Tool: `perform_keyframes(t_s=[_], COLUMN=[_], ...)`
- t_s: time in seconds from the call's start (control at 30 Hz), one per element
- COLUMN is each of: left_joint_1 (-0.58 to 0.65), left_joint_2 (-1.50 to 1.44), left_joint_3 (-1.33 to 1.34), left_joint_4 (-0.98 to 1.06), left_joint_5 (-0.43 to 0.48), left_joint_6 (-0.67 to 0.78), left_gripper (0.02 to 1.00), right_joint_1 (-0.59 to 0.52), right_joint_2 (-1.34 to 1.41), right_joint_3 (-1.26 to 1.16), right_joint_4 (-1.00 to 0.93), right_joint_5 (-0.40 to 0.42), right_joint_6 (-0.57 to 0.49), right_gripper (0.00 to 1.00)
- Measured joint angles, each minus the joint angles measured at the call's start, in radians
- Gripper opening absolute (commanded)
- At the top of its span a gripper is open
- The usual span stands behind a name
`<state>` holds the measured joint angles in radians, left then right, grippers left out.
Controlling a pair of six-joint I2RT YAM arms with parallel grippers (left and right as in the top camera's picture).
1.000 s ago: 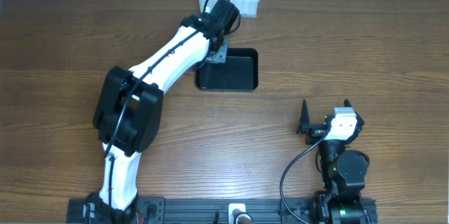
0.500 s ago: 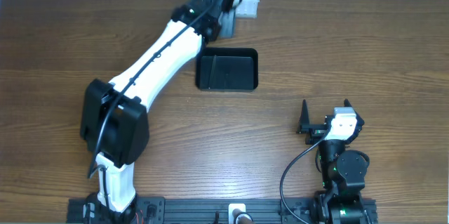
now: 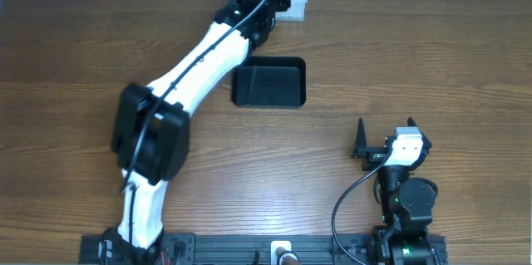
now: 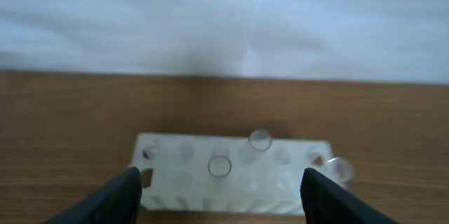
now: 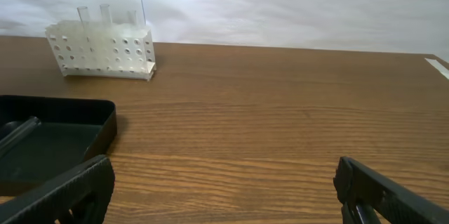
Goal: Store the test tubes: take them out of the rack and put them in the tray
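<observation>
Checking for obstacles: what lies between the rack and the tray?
Nothing: the right wrist view shows bare table between rack and tray.

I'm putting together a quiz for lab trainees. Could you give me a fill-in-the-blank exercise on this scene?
1. The left gripper hovers above the white ____, which holds upright tubes.
2. One test tube already lies in the ____ tray.
3. The right gripper, near its arm's base, is ____ and holds nothing.

Missing words: rack; black; open.
</observation>
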<state>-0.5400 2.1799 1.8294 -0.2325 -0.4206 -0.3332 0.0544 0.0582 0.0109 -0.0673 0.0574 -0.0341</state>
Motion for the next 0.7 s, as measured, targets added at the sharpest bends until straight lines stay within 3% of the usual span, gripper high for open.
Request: perform_keyframes(t_s=[0.23, 0.43, 0.7], left_joint_1=[0.007, 0.012, 0.016], left_joint_2=[0.109, 0.121, 0.137], left_joint_3=[0.026, 0.043, 0.058], left_joint_4=[0.012, 0.033, 0.082], left_joint_5=[-0.003, -0.003, -0.003], left_joint_6=[0.0, 0.0, 0.004], left_gripper=[0.7, 0.584, 0.5], right_joint_1=[0.0, 0.0, 0.0], right_joint_2=[0.0, 0.0, 0.0], right_joint_3=[0.0, 0.0, 0.0], right_joint_4=[0.0, 0.0, 0.0], right_joint_5=[0.0, 0.0, 0.0], right_joint_6=[0.0, 0.0, 0.0], right_gripper=[0.991, 0.993, 0.993])
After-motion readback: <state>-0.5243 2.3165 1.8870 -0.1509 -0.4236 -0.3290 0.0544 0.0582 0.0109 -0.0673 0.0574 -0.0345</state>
